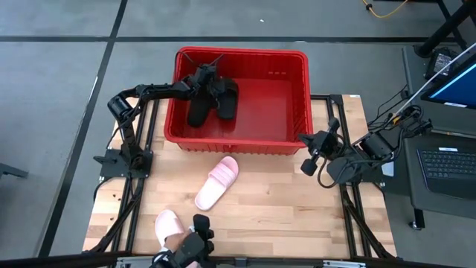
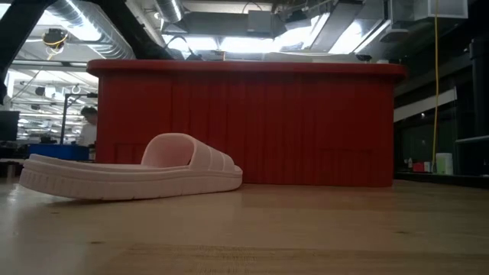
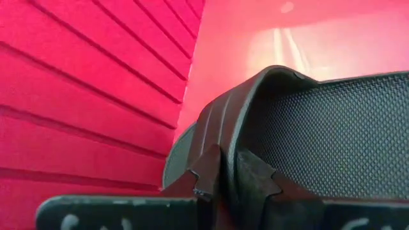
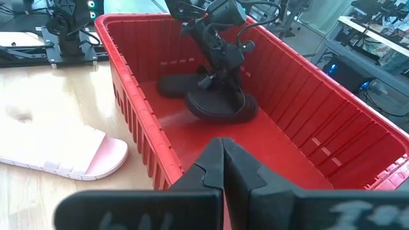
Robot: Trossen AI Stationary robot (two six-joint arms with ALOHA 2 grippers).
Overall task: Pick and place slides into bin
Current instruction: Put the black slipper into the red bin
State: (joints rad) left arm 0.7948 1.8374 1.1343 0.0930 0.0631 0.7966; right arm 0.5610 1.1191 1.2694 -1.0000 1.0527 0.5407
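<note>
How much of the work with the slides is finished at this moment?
One black slide lies in the red bin. The left pincer is inside the bin at the second black slide. Two pink slides remain on the table: one near the bin, one at the front edge. The right pincer waits shut beside the bin.

No readable text, labels or signs

My second pink slide [image 1: 168, 223] is half hidden under the camera mount [image 1: 190, 249], cut off at the frame's bottom.
</note>
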